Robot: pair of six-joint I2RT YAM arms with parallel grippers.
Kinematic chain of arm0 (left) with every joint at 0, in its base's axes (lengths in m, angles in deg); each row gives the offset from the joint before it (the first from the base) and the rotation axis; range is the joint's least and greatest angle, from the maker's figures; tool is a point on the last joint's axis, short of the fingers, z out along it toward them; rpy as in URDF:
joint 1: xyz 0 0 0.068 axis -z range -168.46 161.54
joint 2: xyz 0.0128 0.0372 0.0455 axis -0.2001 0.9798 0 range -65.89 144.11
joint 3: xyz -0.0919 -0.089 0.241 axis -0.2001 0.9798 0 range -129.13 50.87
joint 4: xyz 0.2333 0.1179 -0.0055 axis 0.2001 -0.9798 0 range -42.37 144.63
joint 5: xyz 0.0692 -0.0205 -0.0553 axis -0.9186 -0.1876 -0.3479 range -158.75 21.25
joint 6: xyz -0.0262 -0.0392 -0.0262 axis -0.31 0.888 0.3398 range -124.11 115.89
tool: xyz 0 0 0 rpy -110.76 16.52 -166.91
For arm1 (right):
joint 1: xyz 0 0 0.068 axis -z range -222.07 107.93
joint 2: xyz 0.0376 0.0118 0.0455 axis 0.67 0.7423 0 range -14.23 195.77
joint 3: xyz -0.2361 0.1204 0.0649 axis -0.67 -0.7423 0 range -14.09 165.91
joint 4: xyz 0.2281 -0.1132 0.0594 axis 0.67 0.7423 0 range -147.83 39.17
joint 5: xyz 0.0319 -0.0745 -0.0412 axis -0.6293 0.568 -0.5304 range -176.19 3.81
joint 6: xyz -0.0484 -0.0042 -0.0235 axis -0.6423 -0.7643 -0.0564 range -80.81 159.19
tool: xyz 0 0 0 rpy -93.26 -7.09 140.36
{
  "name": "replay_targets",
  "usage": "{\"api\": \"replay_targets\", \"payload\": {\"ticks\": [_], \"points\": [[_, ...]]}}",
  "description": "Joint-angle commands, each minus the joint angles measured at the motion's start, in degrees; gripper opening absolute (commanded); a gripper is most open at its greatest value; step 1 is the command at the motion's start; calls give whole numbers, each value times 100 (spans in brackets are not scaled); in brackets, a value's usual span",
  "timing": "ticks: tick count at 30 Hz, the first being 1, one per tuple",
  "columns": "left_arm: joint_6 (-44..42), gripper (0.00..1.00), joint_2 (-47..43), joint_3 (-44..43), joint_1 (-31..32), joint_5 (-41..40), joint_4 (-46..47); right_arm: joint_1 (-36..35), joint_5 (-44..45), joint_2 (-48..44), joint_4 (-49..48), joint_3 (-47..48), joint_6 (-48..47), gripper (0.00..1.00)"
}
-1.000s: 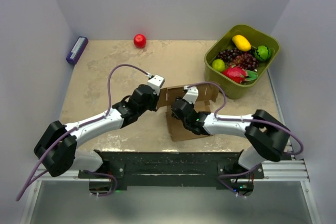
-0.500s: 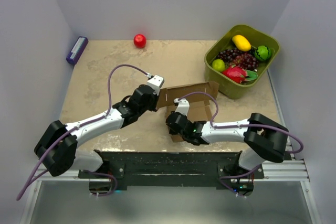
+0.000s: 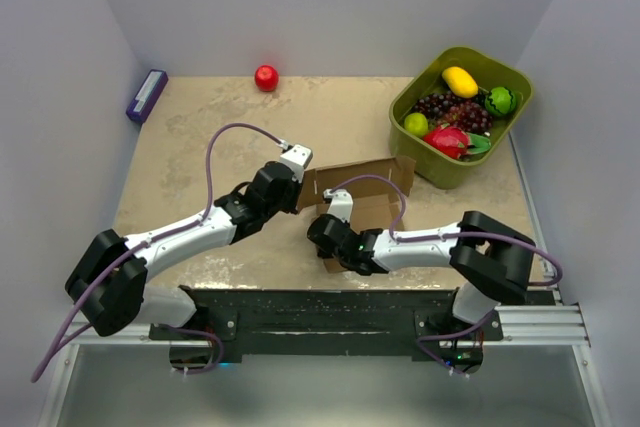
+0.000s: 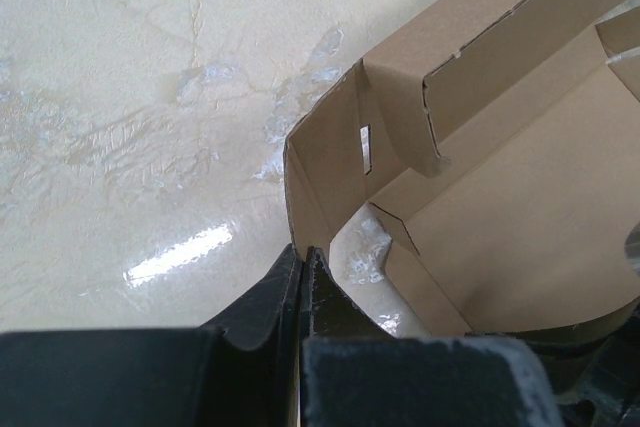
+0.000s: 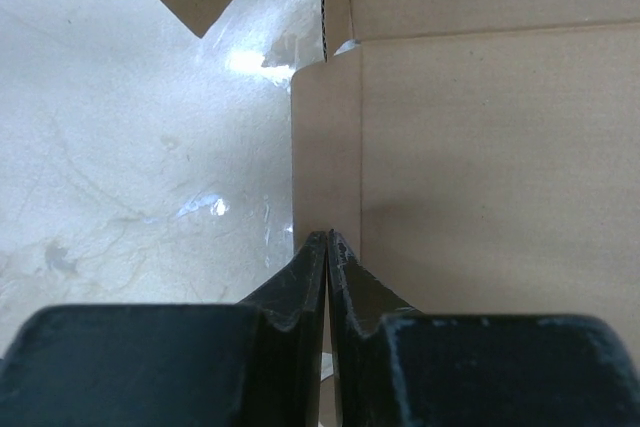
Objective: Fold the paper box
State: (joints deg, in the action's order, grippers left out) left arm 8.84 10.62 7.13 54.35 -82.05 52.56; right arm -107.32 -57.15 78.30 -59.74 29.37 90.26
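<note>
The paper box (image 3: pixel 372 213) is a brown cardboard blank lying at the table's middle, its rear wall (image 3: pixel 362 175) standing up. My left gripper (image 3: pixel 300 188) is shut on the rear wall's left end flap. In the left wrist view the flap's edge (image 4: pixel 296 197) runs down between the closed left gripper (image 4: pixel 303 253). My right gripper (image 3: pixel 324 238) is low at the box's near left side. In the right wrist view the right gripper (image 5: pixel 328 235) is shut at the narrow side strip (image 5: pixel 325 147) of the paper box (image 5: pixel 480 147), a thin sliver showing between the jaws.
A green bin (image 3: pixel 450 173) of toy fruit stands at the back right, close to the box's right corner. A red apple (image 3: pixel 266 78) lies at the back middle and a purple box (image 3: pixel 147 96) at the back left. Bare tan table (image 3: pixel 200 147) lies left of the box.
My right gripper has drawn back from the rear wall to the box's near left side and closed its jaws. The left gripper has kept its hold in place.
</note>
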Motion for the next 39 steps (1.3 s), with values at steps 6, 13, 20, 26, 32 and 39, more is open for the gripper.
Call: {"api": "replay_targets", "payload": {"ticks": [6,13,20,26,32,39], "points": [[41,0,-48,-231,-18,-41,13,-102,155,660,735,619,-9,8],[6,0,-110,-222,-18,-32,31,-102,14,934,1009,707,105,8],[-258,0,-154,-196,-18,-15,48,-84,58,29,1350,874,70,34],[-425,0,-198,-125,-9,-102,119,293,24,-1313,1501,752,-9,64],[-478,0,-224,-108,35,-191,119,1338,-819,-2588,448,-153,78,72],[-486,0,-242,-99,96,-199,119,2358,-1364,-3004,-467,-461,482,75]]}}
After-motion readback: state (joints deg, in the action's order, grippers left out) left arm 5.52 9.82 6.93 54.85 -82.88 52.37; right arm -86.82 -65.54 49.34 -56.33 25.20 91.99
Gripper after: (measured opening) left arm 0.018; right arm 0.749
